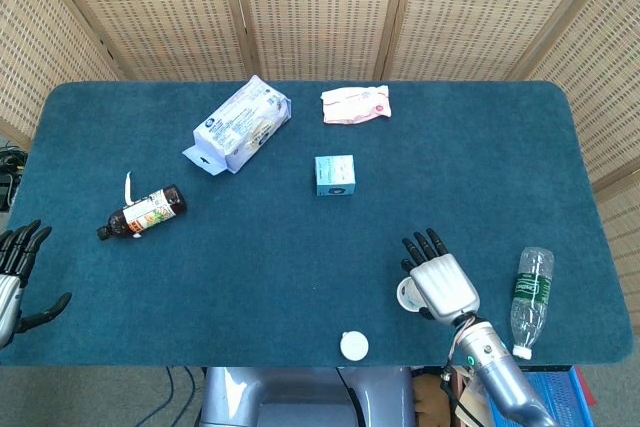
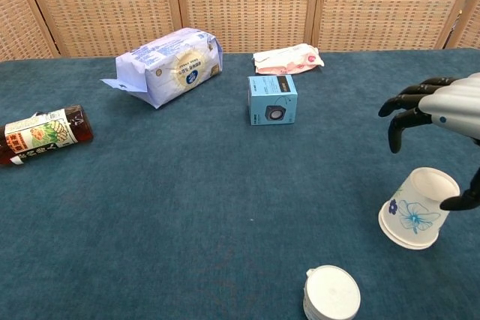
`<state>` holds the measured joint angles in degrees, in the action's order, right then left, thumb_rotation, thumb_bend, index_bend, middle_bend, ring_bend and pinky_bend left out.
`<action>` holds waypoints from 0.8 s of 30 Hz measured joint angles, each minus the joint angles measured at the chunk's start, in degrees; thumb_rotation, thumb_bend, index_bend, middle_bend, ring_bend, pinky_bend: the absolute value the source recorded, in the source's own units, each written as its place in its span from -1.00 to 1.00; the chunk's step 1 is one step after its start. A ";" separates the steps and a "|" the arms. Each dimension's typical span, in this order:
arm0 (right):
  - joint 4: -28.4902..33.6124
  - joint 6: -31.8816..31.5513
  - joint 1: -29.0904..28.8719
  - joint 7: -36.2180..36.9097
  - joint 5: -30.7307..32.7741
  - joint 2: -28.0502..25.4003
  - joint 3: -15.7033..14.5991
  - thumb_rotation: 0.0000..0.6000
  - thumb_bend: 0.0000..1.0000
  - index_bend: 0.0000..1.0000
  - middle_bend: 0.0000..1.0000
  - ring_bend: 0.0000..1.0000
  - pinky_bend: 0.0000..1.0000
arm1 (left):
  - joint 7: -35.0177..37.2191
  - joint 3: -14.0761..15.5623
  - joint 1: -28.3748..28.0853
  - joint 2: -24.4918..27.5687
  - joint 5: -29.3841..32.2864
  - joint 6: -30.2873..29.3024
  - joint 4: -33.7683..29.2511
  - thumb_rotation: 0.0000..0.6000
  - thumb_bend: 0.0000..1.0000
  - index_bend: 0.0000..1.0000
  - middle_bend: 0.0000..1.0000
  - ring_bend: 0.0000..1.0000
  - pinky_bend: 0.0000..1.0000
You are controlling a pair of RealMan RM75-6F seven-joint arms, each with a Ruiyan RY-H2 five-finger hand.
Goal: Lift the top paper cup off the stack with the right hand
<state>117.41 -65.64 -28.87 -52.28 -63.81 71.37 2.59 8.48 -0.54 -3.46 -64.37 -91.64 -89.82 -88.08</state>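
Surface: teal felt-like cloth covers the table [image 1: 120,287]; soft, so I judge a tipped cup will not roll far on it.
Task thing: paper cup [image 2: 417,208], white with a blue flower print, upside down near the front right of the table, its open mouth turned down.
Other thing: a white lidded container stands at the near edge, a little left of the flowered cup and apart from it.
Right hand [image 2: 446,103]: above the paper cup, fingers [image 2: 409,103] spread and curled downward, nothing held; a dark thumb tip shows at the cup's upper end, contact unclear.
Why so placed: I read the hand as poised over the cup for a grasp, thumb on one side, fingers on the other.
Left hand [image 1: 14,272]: at the table's left edge, fingers apart, empty, idle.
Head view: right hand hides part of the paper cup.
Nearby: plastic bottle [image 1: 529,298] lying just right of the hand.
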 measured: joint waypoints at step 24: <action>-2.40 -1.25 -1.61 0.58 2.22 1.20 -1.71 1.00 -0.66 -0.28 -0.73 -1.00 -1.00 | 0.05 0.04 -0.07 0.02 0.05 0.08 -0.01 1.00 -0.46 -1.00 -1.00 -1.00 -1.00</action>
<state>115.01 -66.89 -30.49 -51.70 -61.60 72.58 0.88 8.53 -0.50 -3.53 -64.35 -91.59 -89.74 -88.09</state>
